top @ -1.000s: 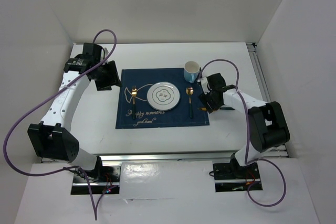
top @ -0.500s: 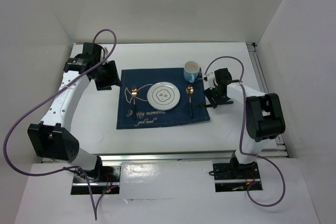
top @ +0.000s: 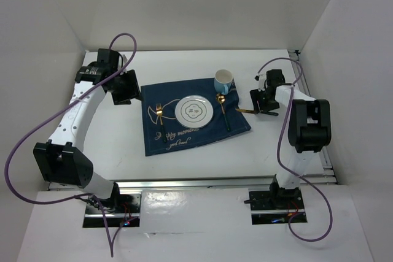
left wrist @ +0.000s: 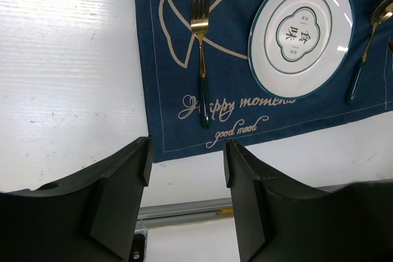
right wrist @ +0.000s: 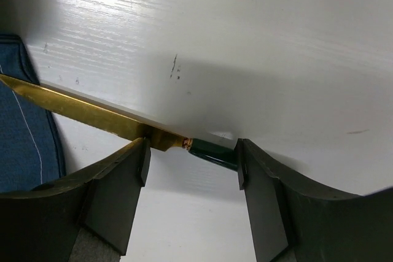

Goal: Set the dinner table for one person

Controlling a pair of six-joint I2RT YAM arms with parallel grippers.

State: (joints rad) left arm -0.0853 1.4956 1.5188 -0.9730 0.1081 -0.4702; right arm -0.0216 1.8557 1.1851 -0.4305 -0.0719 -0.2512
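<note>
On one dinner table [top: 184, 65]: one placemat [top: 184, 138], one plate [top: 194, 110], one fork [left wrist: 202, 59], one spoon [top: 224, 112], one knife [right wrist: 92, 115], one cup [top: 223, 81].

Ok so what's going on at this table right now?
Two robot arms are laying a place setting on the white table. The blue placemat, lying askew, carries a plate, a fork to its left, a spoon to its right and a cup. The right tool is down at the gold knife, just off the mat's right edge, fingers apart. The left tool hovers open and empty by the mat's left edge.
</note>
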